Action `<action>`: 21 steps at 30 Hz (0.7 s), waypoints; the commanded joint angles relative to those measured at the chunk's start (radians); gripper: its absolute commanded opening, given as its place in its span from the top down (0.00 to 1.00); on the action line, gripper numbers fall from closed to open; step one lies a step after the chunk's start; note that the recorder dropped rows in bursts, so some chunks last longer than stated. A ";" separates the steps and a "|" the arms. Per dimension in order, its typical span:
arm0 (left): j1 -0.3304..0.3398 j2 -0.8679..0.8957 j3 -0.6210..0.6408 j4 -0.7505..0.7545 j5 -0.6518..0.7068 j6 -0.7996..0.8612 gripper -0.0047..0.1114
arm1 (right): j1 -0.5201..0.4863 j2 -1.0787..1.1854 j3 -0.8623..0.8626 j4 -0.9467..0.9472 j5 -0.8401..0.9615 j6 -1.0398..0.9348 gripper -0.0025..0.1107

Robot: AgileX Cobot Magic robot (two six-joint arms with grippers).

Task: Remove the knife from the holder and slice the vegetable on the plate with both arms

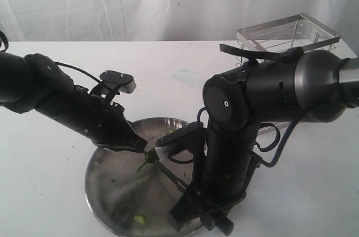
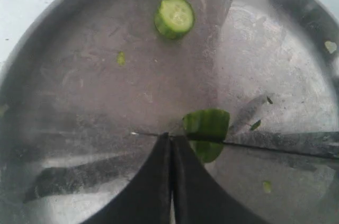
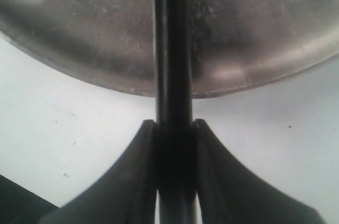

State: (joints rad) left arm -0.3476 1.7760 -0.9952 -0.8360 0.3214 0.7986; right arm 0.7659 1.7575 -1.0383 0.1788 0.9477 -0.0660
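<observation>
Bench (image 1: 45,192) and curtain (image 1: 168,1) are white. Left gripper (image 2: 170,137), closed, has the dark-green vegetable (image 2: 207,123) at its tips; right gripper (image 3: 174,124) clamps the slim black knife (image 3: 172,49).

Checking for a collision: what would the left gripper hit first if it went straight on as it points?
The left gripper would probably meet the knife first, its blade crossing just ahead; depth is unclear.

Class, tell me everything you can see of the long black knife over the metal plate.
The long black knife is slim, dark throughout. The right gripper clamps its handle. Its blade lies low across the round scratched silver plate, crossing the dark-green vegetable piece, its pointed tip just beyond the shut left gripper.
</observation>
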 commanded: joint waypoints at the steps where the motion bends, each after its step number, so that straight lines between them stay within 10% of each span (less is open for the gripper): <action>1: -0.006 0.024 0.008 -0.067 0.003 0.039 0.96 | 0.002 -0.009 0.004 -0.005 0.010 -0.021 0.98; 21: -0.006 0.050 0.005 -0.122 -0.046 0.039 0.96 | 0.002 0.013 0.004 -0.003 0.015 -0.072 0.98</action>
State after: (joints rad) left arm -0.3498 1.8302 -0.9952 -0.9362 0.2665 0.8304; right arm 0.7659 1.7623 -1.0383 0.1774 0.9558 -0.1228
